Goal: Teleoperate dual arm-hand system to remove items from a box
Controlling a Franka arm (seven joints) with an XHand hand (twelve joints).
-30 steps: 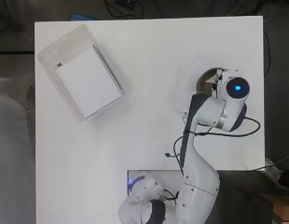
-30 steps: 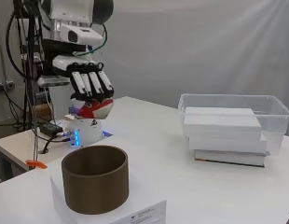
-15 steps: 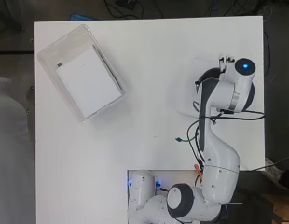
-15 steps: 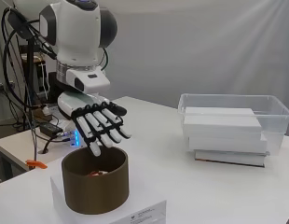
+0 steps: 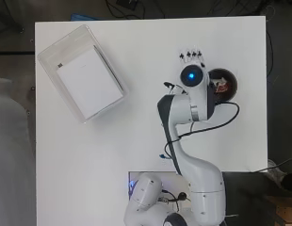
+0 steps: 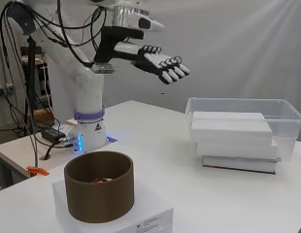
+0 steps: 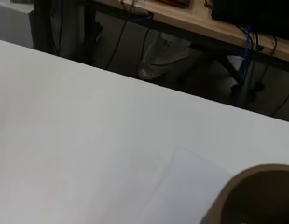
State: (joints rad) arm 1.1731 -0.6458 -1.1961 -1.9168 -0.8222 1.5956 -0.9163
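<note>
Clear plastic, the rectangular box [image 5: 52, 61] sits near the counter's [image 5: 136, 141] far left corner, holding a stack of flat white slabs [image 5: 89, 82] that fills most of it. The robot hand [image 6: 160, 63] hangs high over the counter's middle, well apart from the box, fingers straight and spread, holding nothing. Reaching the slabs well likely means crossing to the box and descending inside its walls. Both the overhead and side views show something small and red inside the brown round tub [image 6: 99, 191] on its white block; the side view shows the slabs' layers.
</note>
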